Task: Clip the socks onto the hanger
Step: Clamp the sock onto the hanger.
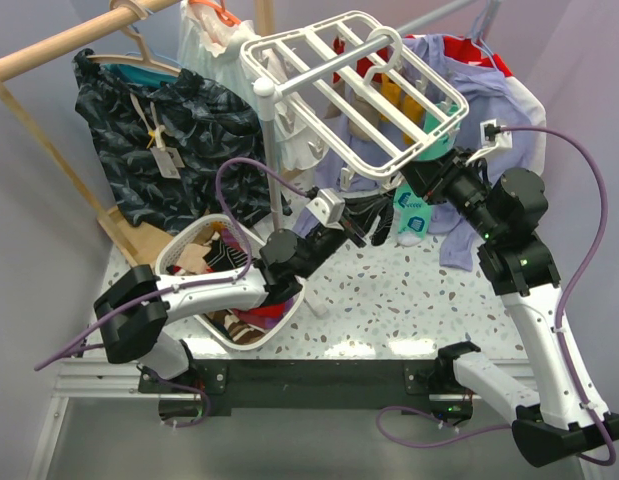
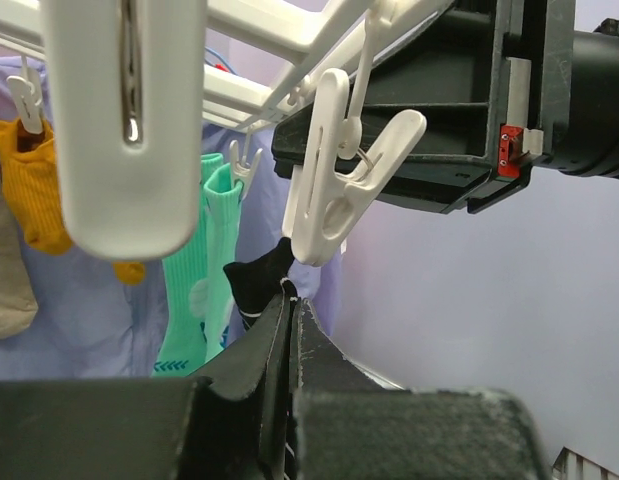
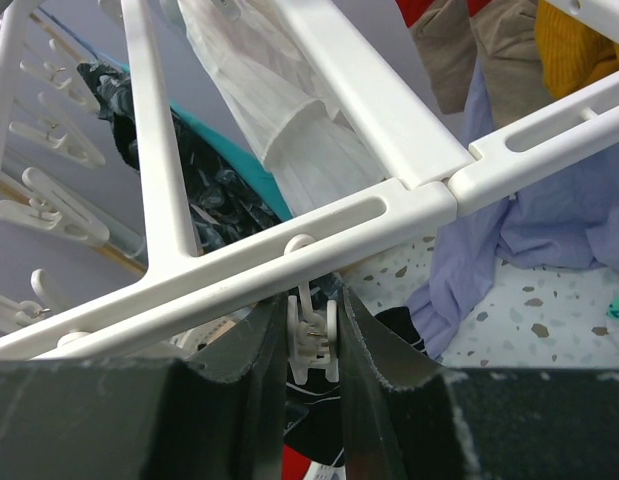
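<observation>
The hanger (image 1: 354, 95) is seen tilted above the worktop (image 1: 409, 300), and everything of note lies under its near right corner. The right tool (image 3: 309, 300) is closed from both sides on a small white clip (image 3: 311, 345) hung from a bar of the hanger. Whether the clip's mouth is being forced apart cannot be told. The left tool (image 2: 291, 300) is pressed fully together on a thin fold of a sock (image 2: 257, 285), held just below the hanger's clips. That sock reads dark with a pale edge in the left wrist view, though a red patch is glimpsed beneath the hanger bar in the right wrist view, so its colour is not settled. Farther along the hanger, teal socks (image 2: 204, 270) and a mustard sock (image 2: 29, 180) are already hung.

The step in hand is judged to be feeding the sock's edge into the clip. It would be done best if the clip were squeezed at its handles until the mouth is plainly open, with the hanger steadied by the same grip so that it does not swing. The sock's free edge should be raised straight up into the mouth, taut, and deep enough that a good bite of cloth is taken. The clip should be let close first. Only then should the sock be released, otherwise it is likely to drop away from the hanger.
</observation>
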